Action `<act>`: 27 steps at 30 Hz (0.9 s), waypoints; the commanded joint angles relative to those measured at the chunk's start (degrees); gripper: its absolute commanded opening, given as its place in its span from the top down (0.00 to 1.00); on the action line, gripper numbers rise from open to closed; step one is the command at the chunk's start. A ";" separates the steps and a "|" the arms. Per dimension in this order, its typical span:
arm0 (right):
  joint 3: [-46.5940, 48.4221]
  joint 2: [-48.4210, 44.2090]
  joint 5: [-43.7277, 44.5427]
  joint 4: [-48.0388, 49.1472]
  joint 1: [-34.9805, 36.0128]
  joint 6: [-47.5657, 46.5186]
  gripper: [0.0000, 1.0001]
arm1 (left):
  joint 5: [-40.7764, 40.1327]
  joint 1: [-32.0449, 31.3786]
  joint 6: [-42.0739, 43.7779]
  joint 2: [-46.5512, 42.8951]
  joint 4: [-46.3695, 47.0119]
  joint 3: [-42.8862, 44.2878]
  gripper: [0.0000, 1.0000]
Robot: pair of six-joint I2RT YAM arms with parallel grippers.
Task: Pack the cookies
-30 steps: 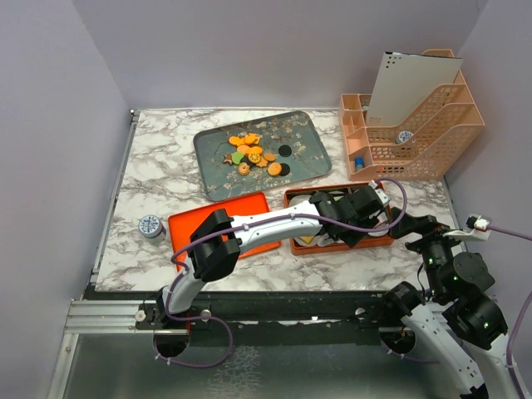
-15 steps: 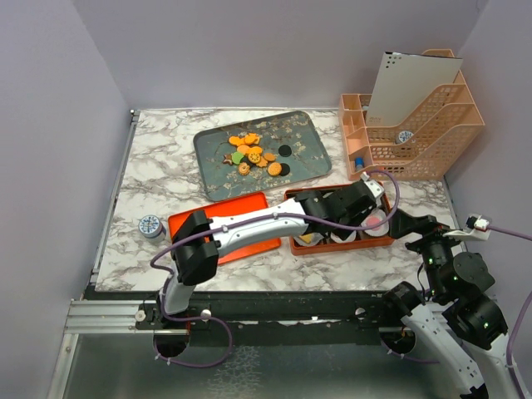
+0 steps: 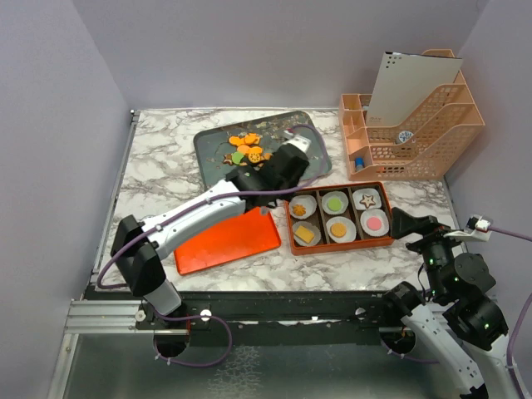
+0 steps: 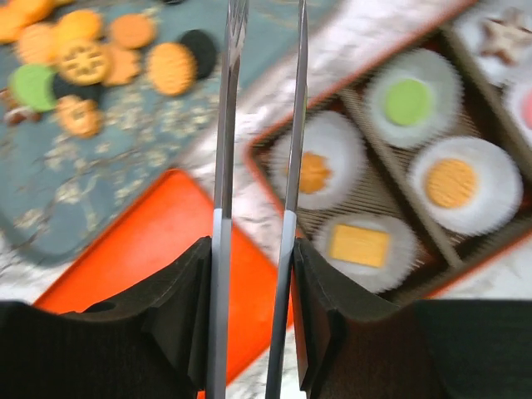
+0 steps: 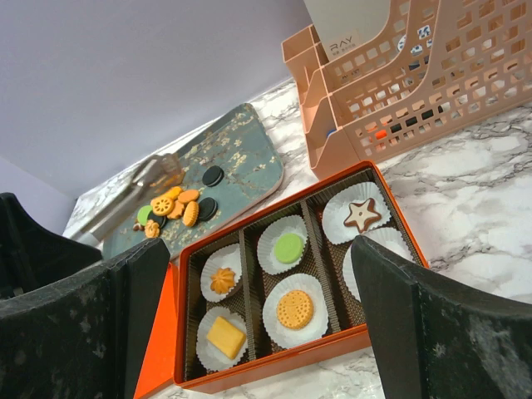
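Left gripper (image 3: 297, 141) above the grey floral tray (image 3: 212, 150), jaws a slim gap apart with silver tongs between. Right gripper (image 5: 262, 249) raised at the near right of the counter (image 3: 158, 166), jaws spread wide and empty. Loose cookies (image 3: 248, 151) heaped and overlapping on the tray, mostly orange rounds with green and black among them. Six more already seated one apiece in the paper cups (image 4: 495, 195) of the orange box (image 3: 341, 248), lid (image 3: 229, 241) flat beside it. Probably light, stiff and brittle, thin enough to crumble under a hard squeeze. Best pinched gently across the rim, beginning with a black round (image 4: 198, 51) at the fringe of the heap.
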 commanded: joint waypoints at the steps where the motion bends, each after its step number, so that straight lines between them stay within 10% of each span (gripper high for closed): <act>1: -0.50 -0.91 -1.06 1.14 -0.08 -0.29 0.00 | -4.18 8.89 -1.42 -8.41 1.51 -6.03 0.60; 13: -0.65 -1.83 -1.65 1.61 -0.08 -0.49 0.00 | -2.87 32.21 3.85 -15.94 7.54 -19.09 0.60; 27: -0.97 -2.74 -2.81 2.34 -0.08 -0.90 0.00 | 9.25 53.48 6.58 -4.97 19.71 -21.65 0.61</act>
